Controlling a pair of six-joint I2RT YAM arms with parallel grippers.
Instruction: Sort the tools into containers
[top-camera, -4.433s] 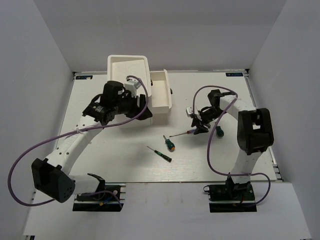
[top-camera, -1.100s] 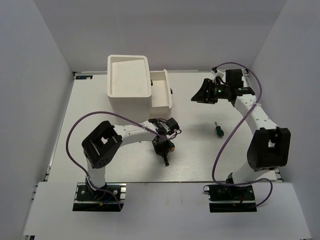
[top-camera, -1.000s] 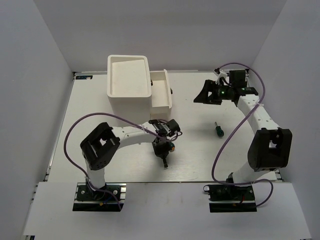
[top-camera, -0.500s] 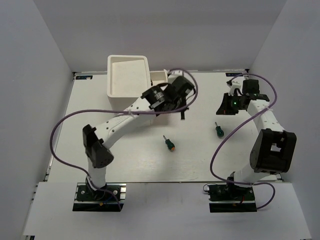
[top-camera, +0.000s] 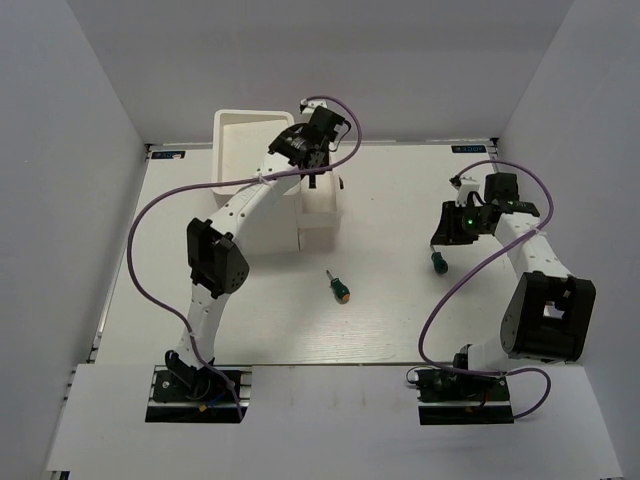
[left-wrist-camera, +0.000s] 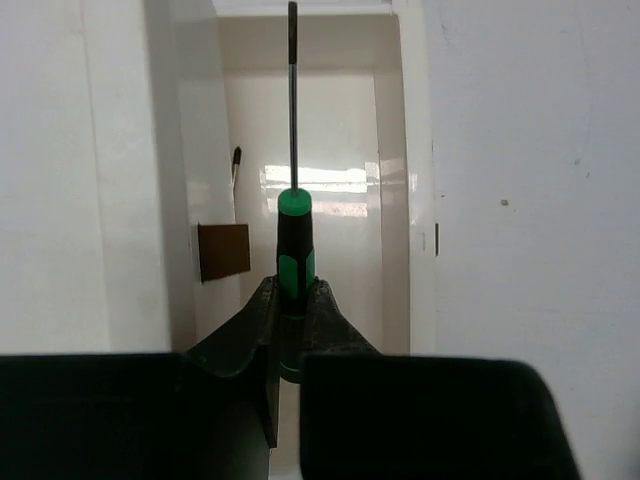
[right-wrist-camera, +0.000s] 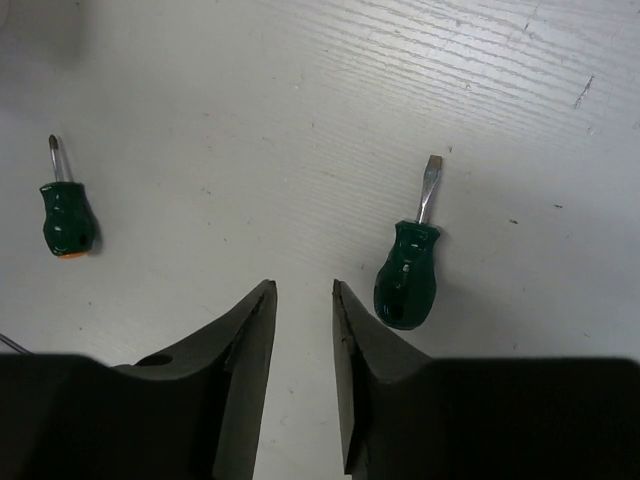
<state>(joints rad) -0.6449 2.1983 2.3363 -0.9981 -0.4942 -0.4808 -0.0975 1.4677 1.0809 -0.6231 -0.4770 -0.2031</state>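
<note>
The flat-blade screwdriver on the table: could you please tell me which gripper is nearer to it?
Right. The right gripper hovers open just beside the flat-blade screwdriver; the left gripper is far off over the drawer, holding a thin screwdriver.

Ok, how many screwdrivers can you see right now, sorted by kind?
2 stubby green-handled screwdrivers
1 thin screwdriver, held in the left gripper
Total: 3 screwdrivers in clear view
</note>
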